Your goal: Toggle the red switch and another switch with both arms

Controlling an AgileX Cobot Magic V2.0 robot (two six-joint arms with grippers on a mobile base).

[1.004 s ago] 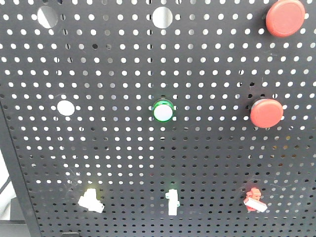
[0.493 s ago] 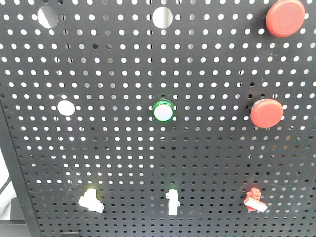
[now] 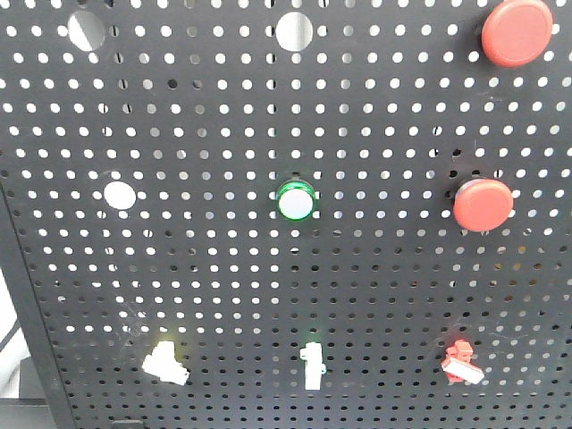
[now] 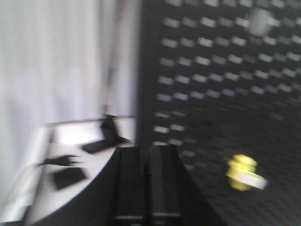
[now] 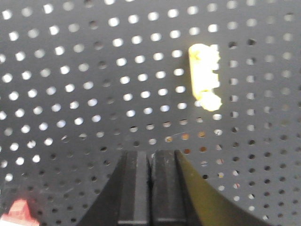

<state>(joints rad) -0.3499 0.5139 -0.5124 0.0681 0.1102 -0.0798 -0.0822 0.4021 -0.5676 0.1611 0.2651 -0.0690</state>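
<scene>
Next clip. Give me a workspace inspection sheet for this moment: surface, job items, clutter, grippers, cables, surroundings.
Surface: black perforated panel, with a few larger open holes near the top.
Job's things: red switch at bottom right, pale yellow switch at bottom left; no gripper touches either.
Clutter: upper red push button, lower red push button, green-ringed button, white round cap, white upright toggle.
Grippers: left gripper shut, empty, with the yellow switch off to its right; right gripper shut, empty.
Cables: dark plug and lead on a white surface beside the panel, blurred.
Surroundings: pale backdrop; nothing else seen.
</scene>
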